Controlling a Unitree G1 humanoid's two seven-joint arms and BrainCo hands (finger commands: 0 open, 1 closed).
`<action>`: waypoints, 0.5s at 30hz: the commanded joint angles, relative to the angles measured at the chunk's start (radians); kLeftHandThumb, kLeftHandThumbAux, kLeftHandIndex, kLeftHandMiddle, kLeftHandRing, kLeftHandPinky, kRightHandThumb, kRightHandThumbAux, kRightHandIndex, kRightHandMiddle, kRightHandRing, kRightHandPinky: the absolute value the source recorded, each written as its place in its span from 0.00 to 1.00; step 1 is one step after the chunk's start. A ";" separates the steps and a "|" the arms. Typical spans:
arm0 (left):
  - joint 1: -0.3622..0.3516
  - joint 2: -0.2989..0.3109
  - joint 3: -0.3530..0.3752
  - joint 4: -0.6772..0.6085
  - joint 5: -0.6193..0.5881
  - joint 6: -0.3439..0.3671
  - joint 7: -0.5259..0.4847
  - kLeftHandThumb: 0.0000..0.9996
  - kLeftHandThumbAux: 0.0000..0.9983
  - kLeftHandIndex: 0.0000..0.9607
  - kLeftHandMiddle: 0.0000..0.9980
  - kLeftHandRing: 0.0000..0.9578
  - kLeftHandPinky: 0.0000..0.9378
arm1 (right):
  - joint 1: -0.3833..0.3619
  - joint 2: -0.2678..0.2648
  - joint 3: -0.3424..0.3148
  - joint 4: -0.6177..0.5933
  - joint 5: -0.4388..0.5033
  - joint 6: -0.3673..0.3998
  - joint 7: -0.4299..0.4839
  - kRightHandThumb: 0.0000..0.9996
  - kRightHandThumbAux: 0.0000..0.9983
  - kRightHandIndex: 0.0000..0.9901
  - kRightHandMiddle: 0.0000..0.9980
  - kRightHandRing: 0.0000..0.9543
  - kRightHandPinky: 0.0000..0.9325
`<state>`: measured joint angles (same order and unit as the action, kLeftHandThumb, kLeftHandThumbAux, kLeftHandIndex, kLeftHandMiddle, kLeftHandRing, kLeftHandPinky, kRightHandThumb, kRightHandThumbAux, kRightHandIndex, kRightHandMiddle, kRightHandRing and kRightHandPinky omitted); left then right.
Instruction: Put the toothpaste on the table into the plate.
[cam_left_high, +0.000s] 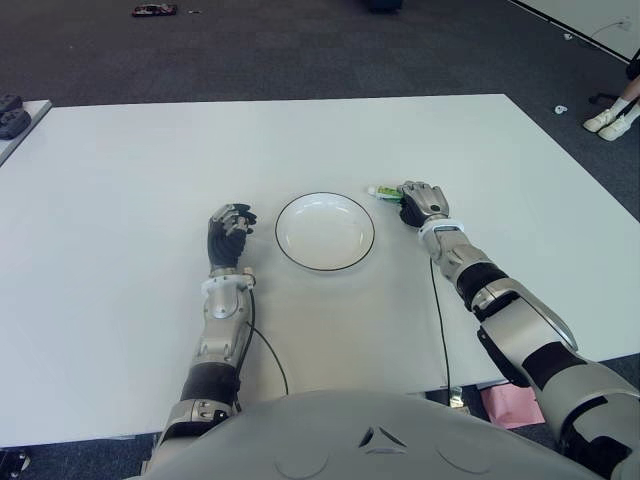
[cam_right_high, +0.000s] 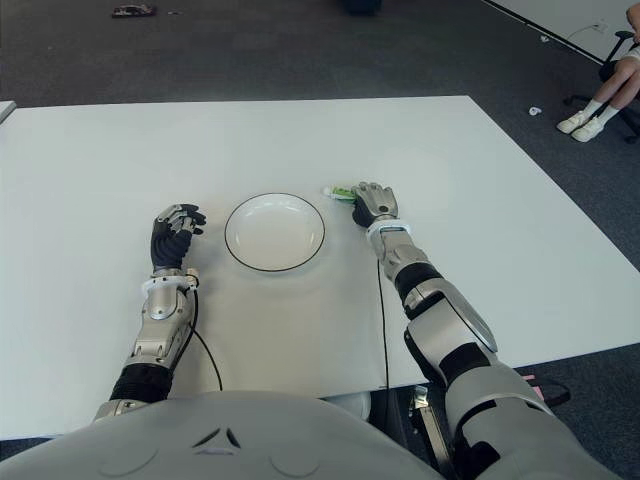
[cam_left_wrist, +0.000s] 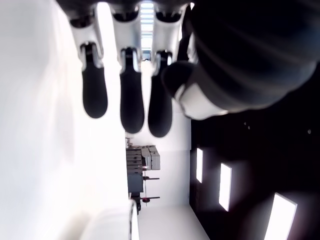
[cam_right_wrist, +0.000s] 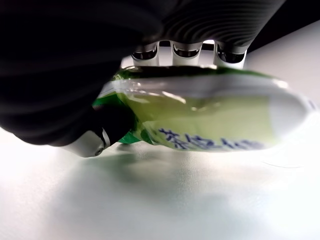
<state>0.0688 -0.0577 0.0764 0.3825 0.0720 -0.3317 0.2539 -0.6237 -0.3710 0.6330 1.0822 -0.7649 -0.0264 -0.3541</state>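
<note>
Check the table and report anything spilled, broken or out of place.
Nothing stands out. The plate sits upright and empty on the table. The right hand is closed around the toothpaste just beside the plate. The left hand shows on the plate's other side, holding nothing.

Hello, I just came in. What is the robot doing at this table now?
The right robot hand is closed around the green toothpaste on the white table, just right of the empty plate. The tube is not in the plate yet. The left robot hand shows left of the plate, holding nothing.
</note>
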 joint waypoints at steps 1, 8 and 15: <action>0.039 -0.004 0.008 0.037 0.002 0.034 0.010 0.71 0.72 0.45 0.51 0.53 0.53 | 0.112 0.003 -0.006 0.013 0.031 -0.020 0.104 0.84 0.68 0.41 0.58 0.83 0.87; 0.038 0.003 0.004 0.039 0.001 0.031 -0.001 0.71 0.72 0.45 0.52 0.54 0.54 | 0.116 -0.023 -0.092 -0.076 0.097 -0.084 0.044 0.84 0.68 0.41 0.58 0.85 0.88; 0.043 0.002 0.007 0.038 -0.006 0.029 0.000 0.71 0.72 0.45 0.52 0.53 0.53 | 0.127 -0.023 -0.153 -0.088 0.117 -0.177 -0.095 0.84 0.68 0.41 0.58 0.86 0.89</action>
<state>0.0729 -0.0542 0.0761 0.3793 0.0691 -0.3377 0.2542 -0.5305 -0.4013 0.4961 0.9799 -0.6662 -0.1615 -0.4205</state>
